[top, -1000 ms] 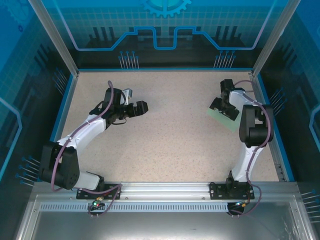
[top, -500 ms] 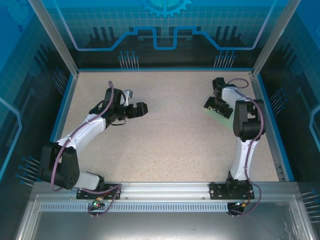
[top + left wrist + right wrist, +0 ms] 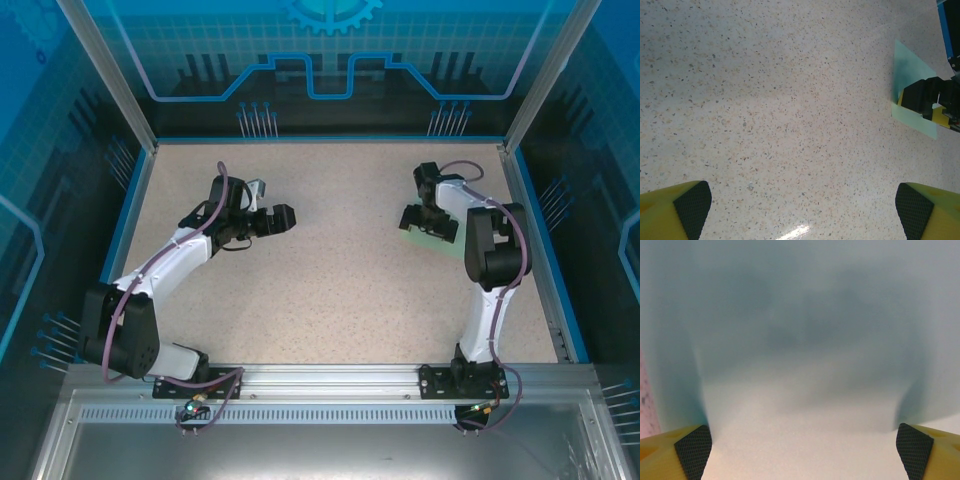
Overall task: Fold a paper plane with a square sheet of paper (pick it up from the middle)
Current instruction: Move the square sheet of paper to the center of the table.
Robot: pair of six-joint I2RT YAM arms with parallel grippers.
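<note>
The square sheet of paper (image 3: 411,234) is pale mint green and lies flat at the right of the table, mostly under my right gripper (image 3: 428,222). That gripper is open, its fingers spread wide over the sheet. The right wrist view has the paper (image 3: 800,340) blurred and very close, between the two black pads (image 3: 692,450). My left gripper (image 3: 270,220) hovers open over bare table at the left, far from the sheet. From the left wrist I see the paper (image 3: 909,70) at the far right with the right gripper (image 3: 930,100) on it.
The speckled beige tabletop (image 3: 330,280) is ringed by a blue rim (image 3: 128,215) and see-through enclosure walls. The right arm's dark elbow (image 3: 495,250) stands just right of its gripper. An aluminium rail (image 3: 330,378) with the arm bases runs along the near edge.
My right gripper has slid left, toward the table's middle, and the paper has moved left with it. The left arm has stayed still.
</note>
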